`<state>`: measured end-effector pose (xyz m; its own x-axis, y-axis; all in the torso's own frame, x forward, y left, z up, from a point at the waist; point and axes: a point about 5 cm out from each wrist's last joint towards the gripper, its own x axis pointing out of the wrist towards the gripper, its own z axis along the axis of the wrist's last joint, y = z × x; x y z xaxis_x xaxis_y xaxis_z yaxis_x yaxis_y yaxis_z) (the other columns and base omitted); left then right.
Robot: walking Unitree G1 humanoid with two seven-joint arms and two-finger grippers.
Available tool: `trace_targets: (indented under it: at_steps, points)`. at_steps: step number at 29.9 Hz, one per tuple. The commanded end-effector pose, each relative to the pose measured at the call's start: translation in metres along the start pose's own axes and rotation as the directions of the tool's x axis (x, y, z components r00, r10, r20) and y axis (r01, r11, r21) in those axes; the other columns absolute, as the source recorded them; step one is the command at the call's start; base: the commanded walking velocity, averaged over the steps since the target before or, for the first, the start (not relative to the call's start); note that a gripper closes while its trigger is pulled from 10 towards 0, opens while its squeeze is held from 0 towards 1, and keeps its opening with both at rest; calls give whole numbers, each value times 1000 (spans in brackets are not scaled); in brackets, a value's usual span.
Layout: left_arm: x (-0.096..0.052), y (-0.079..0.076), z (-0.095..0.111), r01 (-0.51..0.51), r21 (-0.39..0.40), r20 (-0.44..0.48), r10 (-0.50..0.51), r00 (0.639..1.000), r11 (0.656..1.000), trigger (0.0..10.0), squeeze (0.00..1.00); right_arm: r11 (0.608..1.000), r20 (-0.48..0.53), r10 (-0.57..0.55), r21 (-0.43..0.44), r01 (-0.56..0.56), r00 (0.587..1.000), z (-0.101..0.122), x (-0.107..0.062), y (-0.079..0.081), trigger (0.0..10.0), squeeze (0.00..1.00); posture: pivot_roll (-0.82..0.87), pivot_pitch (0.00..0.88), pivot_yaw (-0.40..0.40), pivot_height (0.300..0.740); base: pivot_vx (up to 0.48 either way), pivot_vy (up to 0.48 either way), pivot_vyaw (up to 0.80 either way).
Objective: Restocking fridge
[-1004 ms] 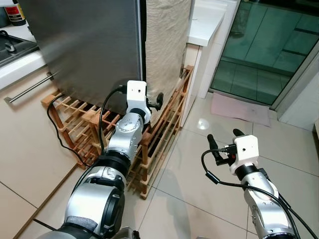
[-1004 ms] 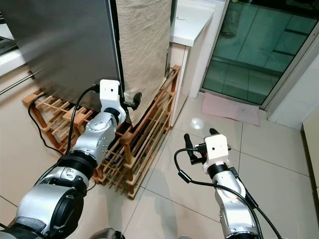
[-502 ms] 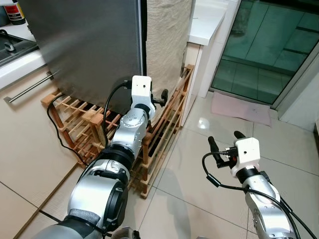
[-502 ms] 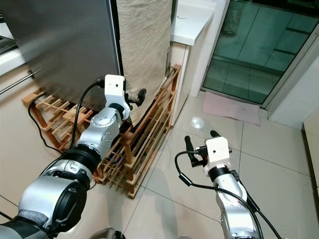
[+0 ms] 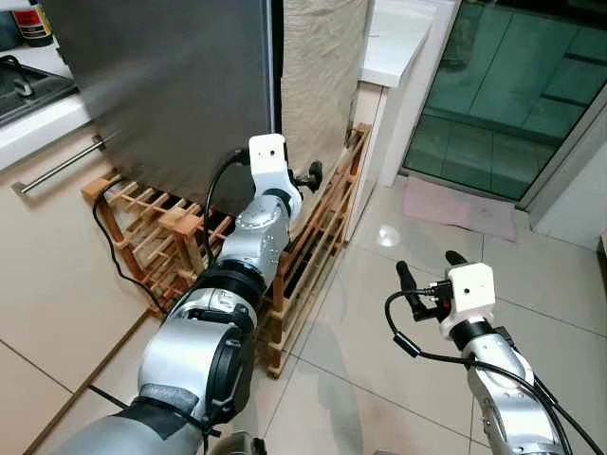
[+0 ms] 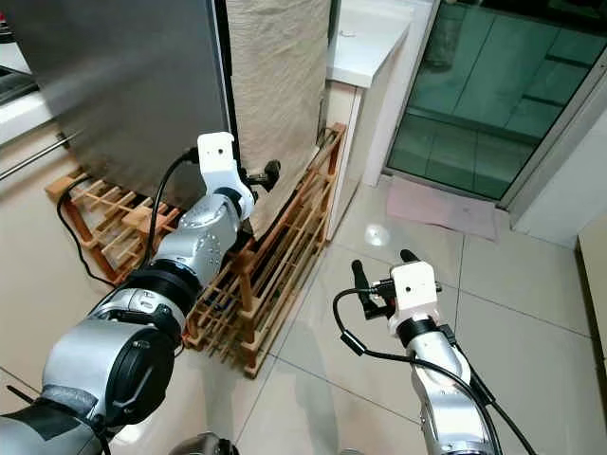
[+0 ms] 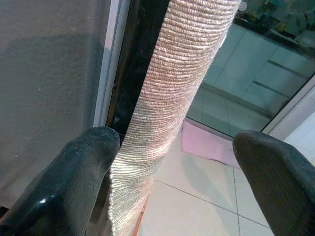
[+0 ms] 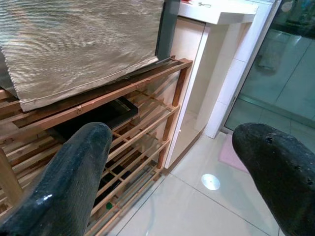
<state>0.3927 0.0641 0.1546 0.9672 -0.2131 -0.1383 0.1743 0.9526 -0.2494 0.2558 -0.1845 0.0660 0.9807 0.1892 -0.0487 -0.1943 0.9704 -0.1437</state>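
Observation:
The fridge [image 5: 171, 85] stands at the upper left, its grey steel door closed. A beige ribbed cloth [image 5: 318, 76] hangs down its side, past a dark gap. My left gripper [image 5: 308, 175] is stretched out to the cloth's lower edge, beside that gap. In the left wrist view its fingers [image 7: 93, 147] stand open, and the hanging edge of the cloth [image 7: 162, 98] runs between them. My right gripper [image 5: 427, 265] hovers open over the floor tiles at the lower right, holding nothing; the right wrist view looks past its fingers [image 8: 83, 147] at the rack and the cloth.
A low wooden slatted rack [image 5: 313, 246] wraps round the fridge's base, with a black cable [image 5: 104, 246] trailing over it. A white counter [image 5: 394, 38] stands behind the fridge. A glass door [image 5: 512, 85] and a pink mat [image 5: 460, 207] are at the right. A cabinet with a bar handle [image 5: 57, 163] is at the left.
My left gripper has moved up and a little to the right along the cloth's lower edge. The right arm has barely moved.

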Motion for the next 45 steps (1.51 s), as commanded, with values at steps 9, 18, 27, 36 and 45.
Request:
trace_targets:
  at_steps: [9,18,27,36,45]
  points:
    - [-7,-83,17,386,274,77,-420,904,881,10000,0,1000,-5,6,-13,-6,1000,2,1,-3,10000,0,-103,0,-29,711,0,0,0]
    - [-27,-118,11,620,246,79,-652,754,745,10000,0,1000,-9,7,-17,-8,1000,2,0,-4,10000,0,-103,0,-32,711,0,0,0]
    - [-25,-88,4,489,214,103,-518,849,845,10000,0,1000,-8,3,-16,-3,1000,2,1,-3,10000,0,-102,0,-31,711,0,0,0]
    - [-16,-29,-1,195,186,114,-218,969,963,10000,0,1000,5,-11,-12,11,1000,5,0,-3,10000,0,-89,0,-32,711,0,0,0]
    - [-9,-22,7,114,198,113,-138,984,974,10000,0,1000,4,-19,-9,19,1000,4,-2,-3,10000,0,-104,0,-24,711,0,0,0]
